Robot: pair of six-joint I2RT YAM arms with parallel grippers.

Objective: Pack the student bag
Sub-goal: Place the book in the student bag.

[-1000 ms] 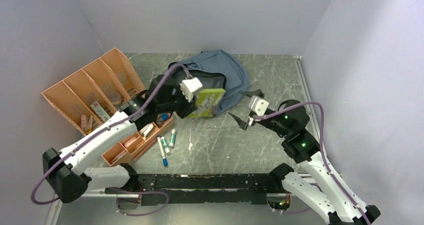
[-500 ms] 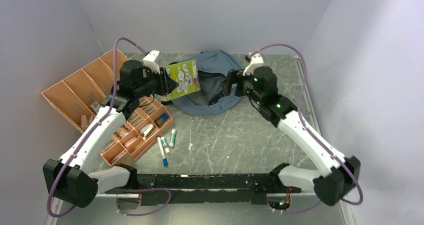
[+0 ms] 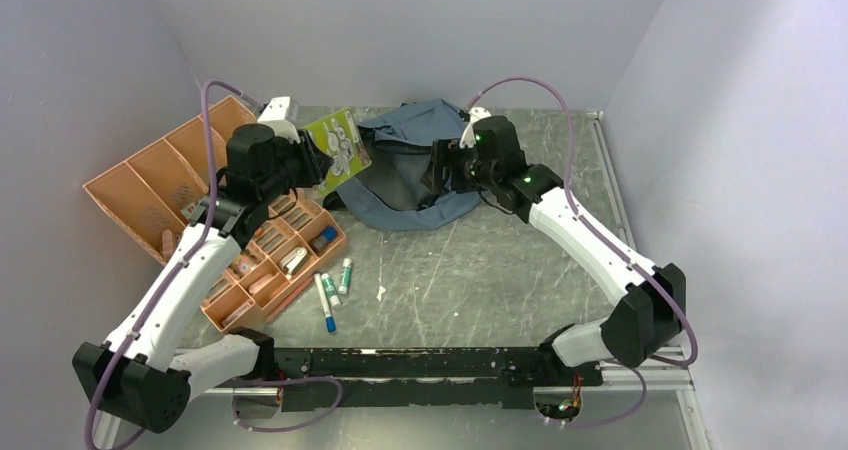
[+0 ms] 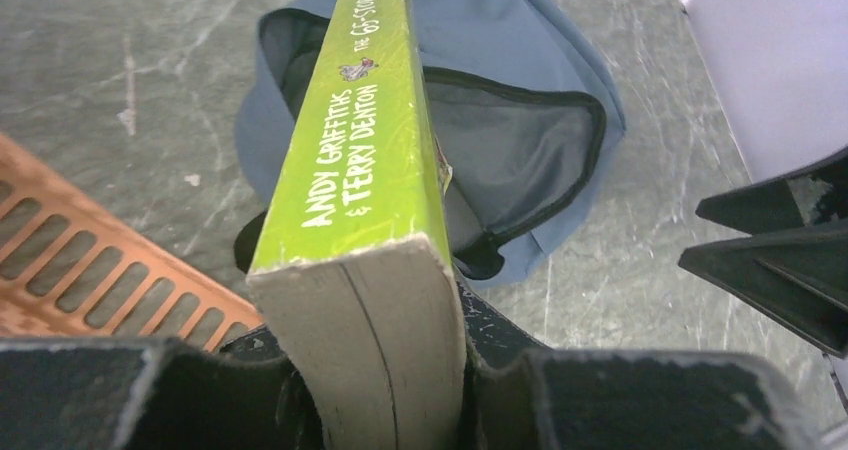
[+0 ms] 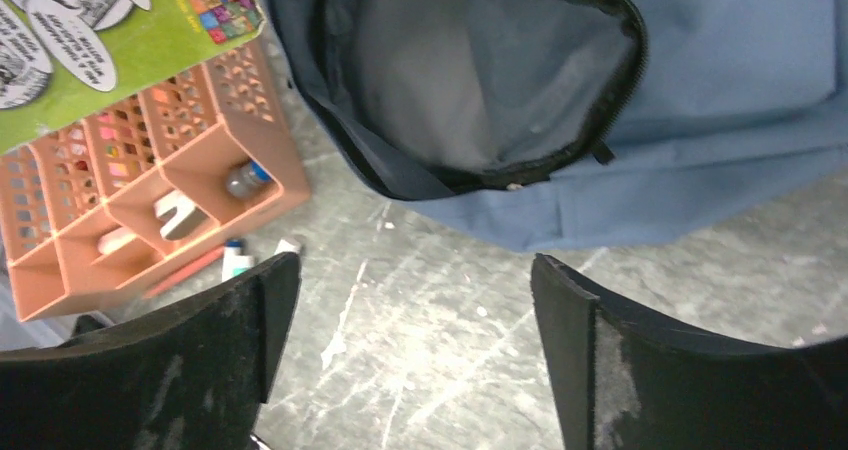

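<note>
The student bag (image 3: 420, 130) lay flat on the worktop (image 3: 480, 270) between the two arms, its zipped mouth gaping toward the left arm. The left pincer (image 4: 385, 370) was clamped on the short end of a green paperback (image 4: 365, 140), which was held up on edge just left of the bag, spine uppermost and pointing at the mouth. The right pincer (image 5: 412, 270) hung above the bag's near edge with its jaws spread wide and nothing between them.

The likeliest trouble seemed to be the slack opening. Nothing held the black zipper rim up, so the book's leading corner could catch on it and shove the soft bag away instead of sliding inside. If the right pincer closed to lift the rim, it might pinch both fabric layers and seal the mouth. Gripped only at one end, the long book could also pivot or slip when it met resistance. With both arms crowding the bag, they risked knocking each other.
</note>
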